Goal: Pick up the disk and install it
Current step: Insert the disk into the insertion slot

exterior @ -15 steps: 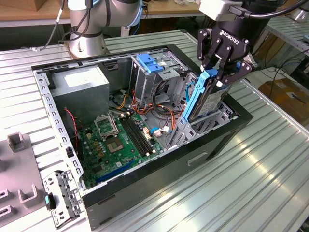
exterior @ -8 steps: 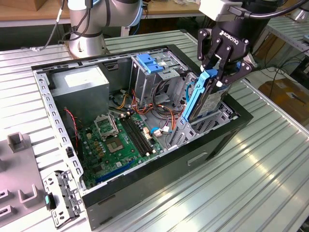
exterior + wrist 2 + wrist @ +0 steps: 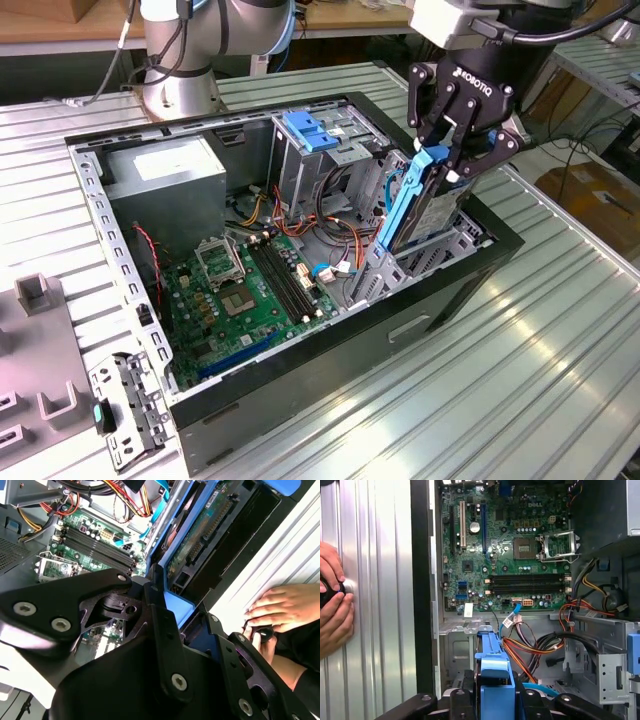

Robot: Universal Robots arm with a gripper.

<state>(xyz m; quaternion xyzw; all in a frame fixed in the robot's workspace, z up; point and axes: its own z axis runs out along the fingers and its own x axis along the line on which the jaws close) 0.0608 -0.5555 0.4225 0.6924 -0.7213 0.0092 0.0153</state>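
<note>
The disk (image 3: 415, 205), a dark drive in bright blue carrier rails, stands on edge at the end of the open computer case (image 3: 300, 375) on the exterior view's right. Its lower part sits down inside the grey drive bay there. My gripper (image 3: 450, 160) is above it, shut on the disk's top end, with a black finger on each side. In the first wrist view the blue carrier (image 3: 495, 670) runs out from between my fingers (image 3: 461, 700). In the second wrist view the disk's green circuit board (image 3: 200, 535) shows beyond the gripper (image 3: 172, 612).
Inside the case lie a green motherboard (image 3: 240, 290), a grey power supply (image 3: 165, 170), a tall grey cage with a blue latch (image 3: 310, 135) and orange cables (image 3: 535, 652). A person's hands (image 3: 332, 605) rest on the ribbed metal table beside the case. The arm's base (image 3: 185, 80) stands behind.
</note>
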